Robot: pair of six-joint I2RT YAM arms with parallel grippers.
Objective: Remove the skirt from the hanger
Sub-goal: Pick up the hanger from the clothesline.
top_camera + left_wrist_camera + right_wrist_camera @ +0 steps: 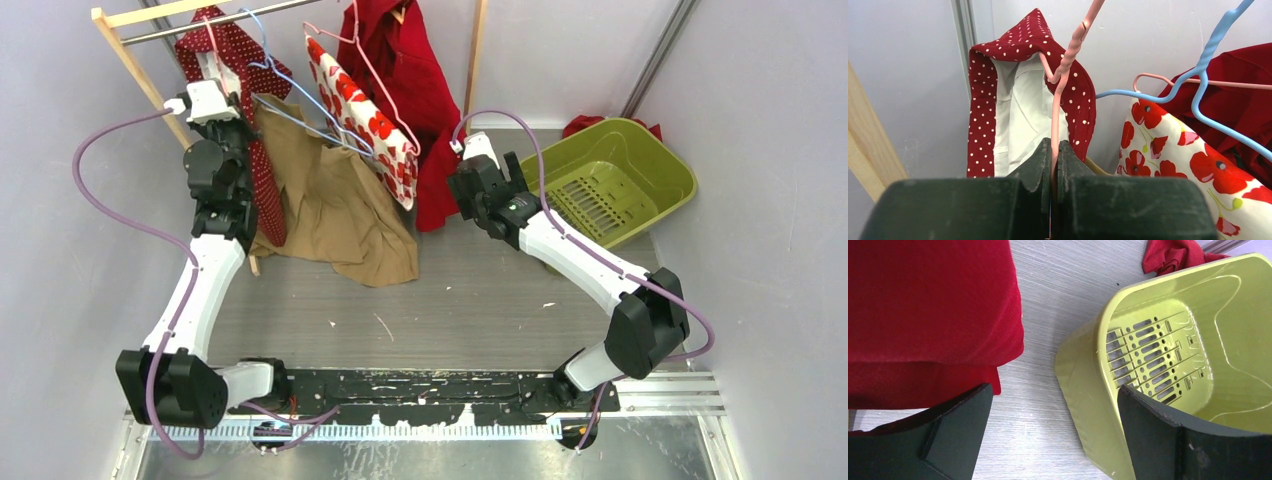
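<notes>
Upper left of the overhead frame: left gripper (1054,147), jaws clamped on the pink hanger (1063,75) carrying the polka-dot skirt (982,110), beside the wooden rack (130,60). Centre right: right gripper (1053,390), jaws wide apart, above the tabletop (1048,295) between a red garment (928,300) and a green basket (1080,365).

I work in a robot test cell, a lab mock-up of a laundry corner. Bare pale walls (40,250) close in around my tools and a grey tabletop (480,290) lies under them. A wooden clothes rack (135,72) with wire hangers (1202,74) stands just behind my left tool (1054,150), a green plastic basket (1073,365) sits beside my right tool (1053,395), and a metal rail (670,395) runs by my bases.
</notes>
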